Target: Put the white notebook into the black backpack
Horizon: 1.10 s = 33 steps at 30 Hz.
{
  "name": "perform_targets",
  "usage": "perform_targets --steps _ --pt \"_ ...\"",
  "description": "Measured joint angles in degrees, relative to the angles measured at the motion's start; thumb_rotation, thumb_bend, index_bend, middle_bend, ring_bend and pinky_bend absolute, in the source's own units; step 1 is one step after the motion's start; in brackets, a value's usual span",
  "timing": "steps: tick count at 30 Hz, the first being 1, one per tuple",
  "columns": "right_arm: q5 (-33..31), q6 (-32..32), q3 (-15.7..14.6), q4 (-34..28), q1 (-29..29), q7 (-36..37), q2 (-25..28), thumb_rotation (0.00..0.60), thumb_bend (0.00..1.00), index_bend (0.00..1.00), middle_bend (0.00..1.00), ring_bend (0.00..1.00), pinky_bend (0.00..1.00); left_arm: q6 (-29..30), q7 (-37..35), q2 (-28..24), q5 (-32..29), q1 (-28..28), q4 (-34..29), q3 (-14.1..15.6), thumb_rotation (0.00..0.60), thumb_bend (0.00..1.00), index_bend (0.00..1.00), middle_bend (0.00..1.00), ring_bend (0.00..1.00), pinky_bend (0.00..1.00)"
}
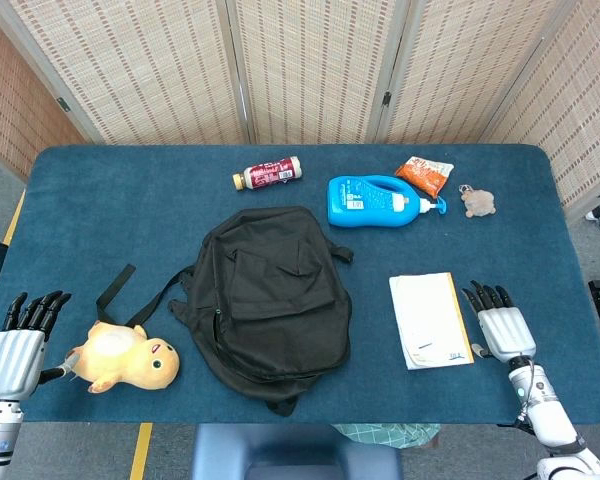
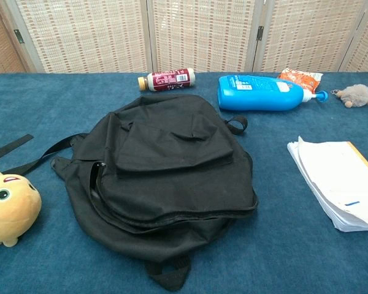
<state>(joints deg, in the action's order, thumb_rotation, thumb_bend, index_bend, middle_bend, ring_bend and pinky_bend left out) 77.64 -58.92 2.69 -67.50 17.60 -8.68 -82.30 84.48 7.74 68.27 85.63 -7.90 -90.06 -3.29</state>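
Observation:
The white notebook [image 1: 429,319] [image 2: 341,181] lies flat on the blue table, right of centre, with a yellow strip along its right edge. The black backpack [image 1: 273,299] [image 2: 165,169] lies flat in the middle, its zip partly open at the left side. My right hand [image 1: 499,326] hovers open just right of the notebook, fingers spread, holding nothing. My left hand [image 1: 20,340] is open at the table's front left corner, beside the plush. Neither hand shows clearly in the chest view.
A yellow plush toy [image 1: 123,358] lies left of the backpack, near its strap [image 1: 113,286]. Behind the backpack are a maroon bottle [image 1: 268,173], a blue pump bottle [image 1: 377,200], an orange snack packet [image 1: 424,173] and a small grey plush [image 1: 477,202].

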Motion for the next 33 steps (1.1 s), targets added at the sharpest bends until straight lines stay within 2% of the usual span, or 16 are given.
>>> perform_targets --steps 7,33 --pt "0.8 0.1 -0.4 0.4 0.6 0.8 -0.9 0.6 0.24 0.0 0.0 0.0 0.01 -0.1 0.0 0.1 -0.1 -0.1 0.2 0.0 0.6 0.22 0.16 0.17 0.17 0.05" --pt "7.4 -0.5 -1.7 -4.6 6.0 -2.1 -4.1 0.6 0.24 0.0 0.0 0.02 0.01 0.3 -1.6 0.5 -0.4 0.5 1.8 0.2 0.6 0.22 0.16 0.17 0.17 0.05"
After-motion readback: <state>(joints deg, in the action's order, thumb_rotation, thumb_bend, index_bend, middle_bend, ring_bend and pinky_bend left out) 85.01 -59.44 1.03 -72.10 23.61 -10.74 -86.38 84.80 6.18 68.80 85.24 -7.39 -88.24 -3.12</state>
